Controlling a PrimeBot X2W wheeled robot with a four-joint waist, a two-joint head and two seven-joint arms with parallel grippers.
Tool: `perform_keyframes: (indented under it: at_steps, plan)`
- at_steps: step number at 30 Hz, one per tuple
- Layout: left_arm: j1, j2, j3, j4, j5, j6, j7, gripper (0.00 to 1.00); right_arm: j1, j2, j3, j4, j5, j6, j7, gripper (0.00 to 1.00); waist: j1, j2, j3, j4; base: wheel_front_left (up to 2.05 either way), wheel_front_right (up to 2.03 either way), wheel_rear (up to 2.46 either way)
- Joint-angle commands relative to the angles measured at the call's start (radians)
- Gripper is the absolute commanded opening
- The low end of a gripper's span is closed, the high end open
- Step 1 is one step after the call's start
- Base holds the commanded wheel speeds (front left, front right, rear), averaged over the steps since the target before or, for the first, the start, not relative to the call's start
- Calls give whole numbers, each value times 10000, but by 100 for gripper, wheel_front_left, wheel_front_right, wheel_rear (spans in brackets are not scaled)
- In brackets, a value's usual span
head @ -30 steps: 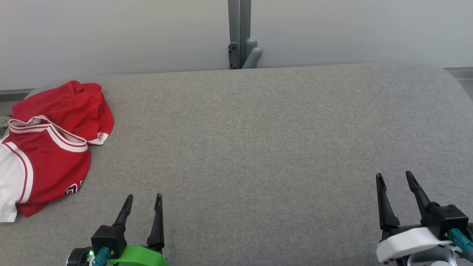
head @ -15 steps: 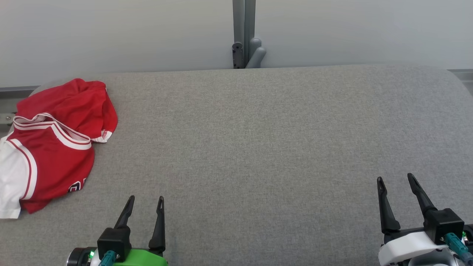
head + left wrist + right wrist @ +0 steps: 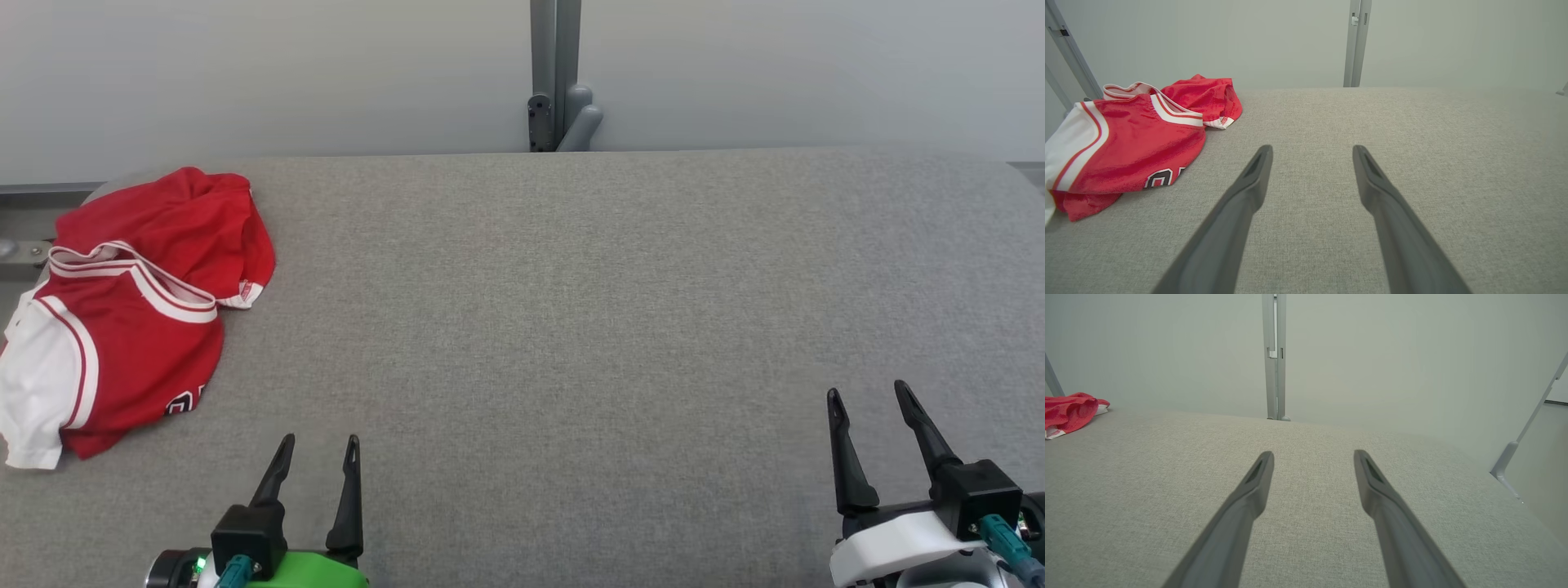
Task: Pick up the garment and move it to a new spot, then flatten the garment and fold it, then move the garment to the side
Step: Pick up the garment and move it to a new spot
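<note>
The garment [image 3: 139, 318] is a red jersey with white trim and dark lettering, lying crumpled at the far left of the grey table [image 3: 571, 310]. The left wrist view has the garment [image 3: 1135, 139] at the upper left, ahead and left of the fingers. My left gripper [image 3: 318, 443] hovers open near the front edge, right of the garment and apart from it, with nothing between its fingers. My right gripper [image 3: 867, 394] stands open at the lower right, far from the garment. In the right wrist view a red edge of the garment [image 3: 1069, 410] peeks in at far left.
A grey post [image 3: 555, 73] with a bracket rises behind the table's back edge against a pale wall. A slanted metal strut [image 3: 1527, 437] stands off the table's right side. The table's corners are rounded.
The whole head view has shifted right, so the camera turned left; the garment now shows more fully. Both grippers stay open and hold their places.
</note>
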Motion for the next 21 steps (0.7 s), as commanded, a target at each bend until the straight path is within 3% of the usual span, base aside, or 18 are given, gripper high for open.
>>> perform_keyframes:
  at_steps: [1, 14, 21]
  plan:
    - [-18, 64, 34, -43, -36, 78, -11, 100, -2, -5, 33, -70, 43, 1, -33, 100, 0, 0, 28, 216, 0, 0, 0]
    - [165, 60, 308, -349, -398, 269, -9, 100, -51, -74, 1038, -173, 146, -1, -32, 100, 0, 0, 216, 3342, 0, 0, 0]
    - [-182, 54, 435, -773, -913, 478, -9, 100, -680, -507, 1787, -364, 162, -1, -32, 100, 0, 0, 911, 4042, 0, 0, 0]
